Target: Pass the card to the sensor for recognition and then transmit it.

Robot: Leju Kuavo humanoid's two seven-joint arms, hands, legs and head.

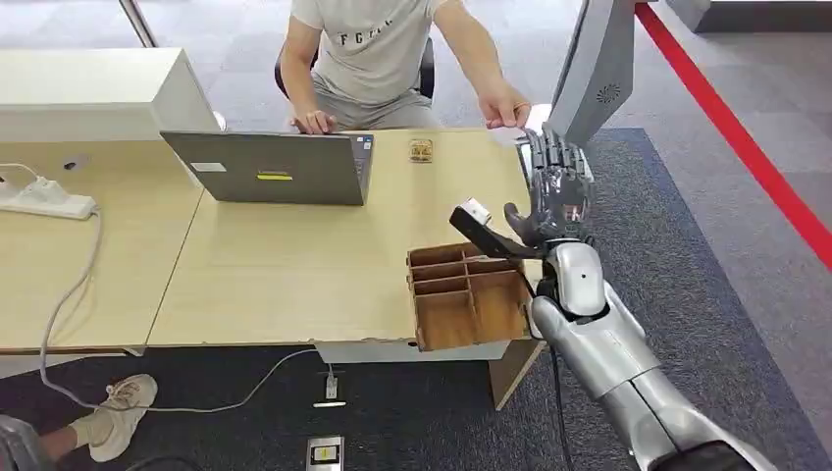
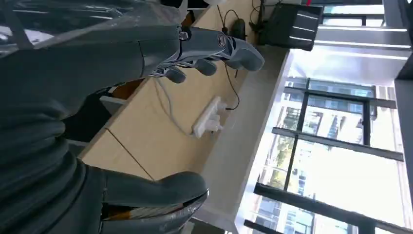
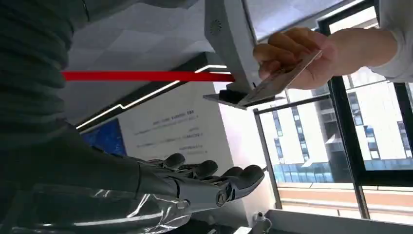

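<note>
Right hand, nearest the wrist cam, is raised w/ fingers spread wide, holding nothing; left hand also loose and empty. Card is pinched in a person's hand, just beside the grey sensor stand, apart from the robot's fingers. Judged step: hand-over seems done, so ease the arm back w/o sweeping sideways. Nearby: wooden tray at the table edge, laptop, power strip.
</note>
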